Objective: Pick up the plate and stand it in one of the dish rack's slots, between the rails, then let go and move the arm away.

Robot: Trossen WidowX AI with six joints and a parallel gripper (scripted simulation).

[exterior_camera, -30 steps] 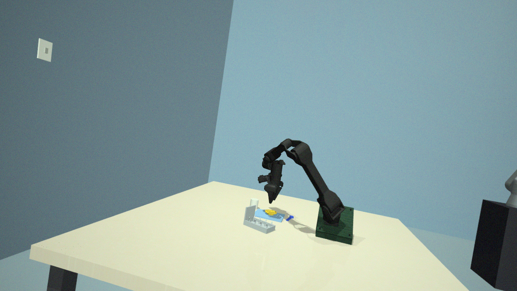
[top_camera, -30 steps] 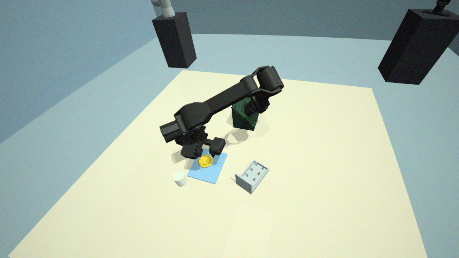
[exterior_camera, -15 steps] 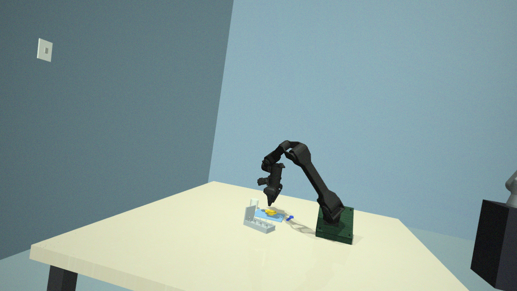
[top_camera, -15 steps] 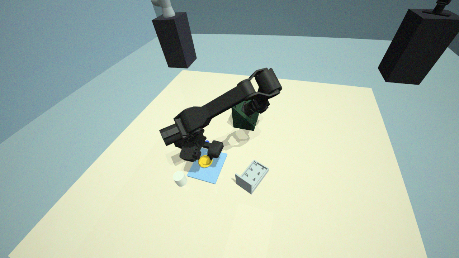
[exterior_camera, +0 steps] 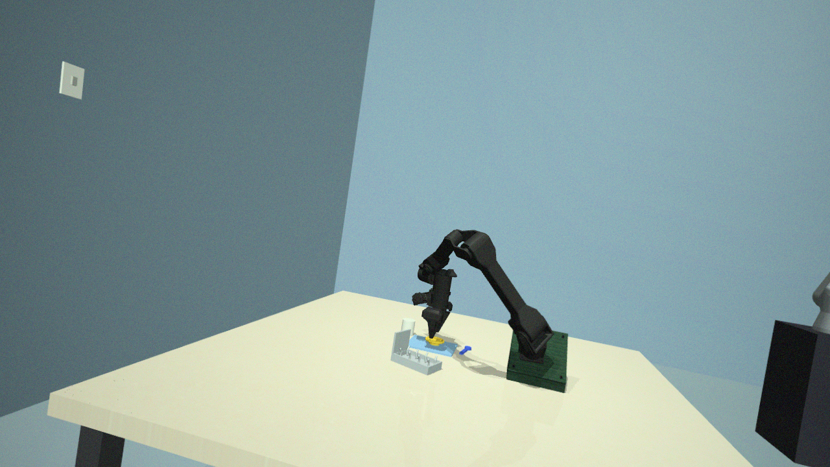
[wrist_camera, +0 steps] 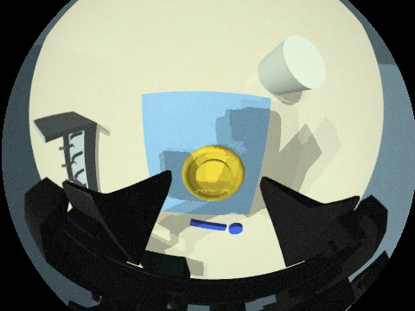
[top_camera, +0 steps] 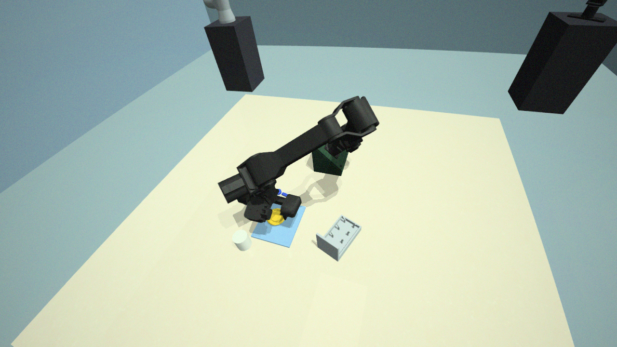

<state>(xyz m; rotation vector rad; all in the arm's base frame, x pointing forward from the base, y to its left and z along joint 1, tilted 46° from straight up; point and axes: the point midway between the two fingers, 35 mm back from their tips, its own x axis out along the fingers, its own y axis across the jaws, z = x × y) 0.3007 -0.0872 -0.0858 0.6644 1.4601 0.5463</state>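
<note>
End effector (wrist_camera: 213, 190): black, parallel-jaw, pointed downward, fingers spread wide with nothing between them and no visible contact with any object. In the wrist view the two finger tips flank the plate (wrist_camera: 213, 172) on either side, well apart from its rim; from the exterior view the end effector (exterior_camera: 432, 332) hangs just above the plate (exterior_camera: 434, 339), and whether a tip touches it cannot be told.

Plate: yellow, round, lying flat on the near portion of a light blue mat (wrist_camera: 196, 116), inside the mat's edges. Top view shows it partly covered by the end effector (top_camera: 275, 213).

Spoon (wrist_camera: 216, 227): blue, lying on the tabletop (top_camera: 431, 215) just beside the mat's edge toward the arm base (exterior_camera: 536, 362), apart from the plate.

Dish rack (top_camera: 339, 236): pale grey, one upright end wall and rows of short rails, standing on the tabletop beside the mat with a strip of bare surface between them; slots hold nothing.

Cup (top_camera: 242, 239): white cylinder, upright, just off the mat's corner on the side away from the dish rack.

Open room: broad bare tabletop beyond the dish rack and toward the far edges.

Surroundings: two dark pedestals (top_camera: 234, 53) beyond the tabletop's edge.
</note>
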